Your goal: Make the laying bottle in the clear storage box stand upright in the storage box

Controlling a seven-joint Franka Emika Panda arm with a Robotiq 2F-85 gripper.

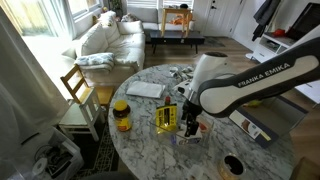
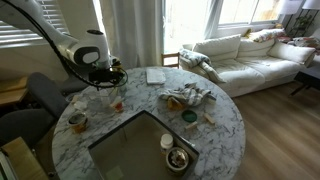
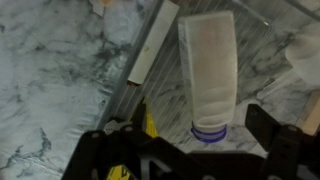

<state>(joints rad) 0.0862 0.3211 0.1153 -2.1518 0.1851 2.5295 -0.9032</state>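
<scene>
Nearest us in an exterior view, a dark cup (image 1: 233, 165) sits close to the table (image 1: 150, 150) rim, with bare marble stretching to its left. Behind it the arm (image 1: 250, 85) reaches in from the right, its forearm sloping down and its wrist bent straight down over the box. A yellow packet (image 1: 166, 118) stands just left of the wrist and a jar (image 1: 121, 115) stands further left, so room on that side is tight. The arm itself fills the right side.

In the wrist view the fingers (image 3: 272, 140) stand wide, one on either side of the bottle (image 3: 210, 70), with a gap at each side, so nothing is held. The pale bottle has a blue ring at its near end. It is inside the box (image 3: 150, 55), just right of the clear wall and about centred between the fingers. It lies on its side.

Farther off is a paper pad (image 1: 145, 90), and beyond the table a couch (image 1: 110, 40).
</scene>
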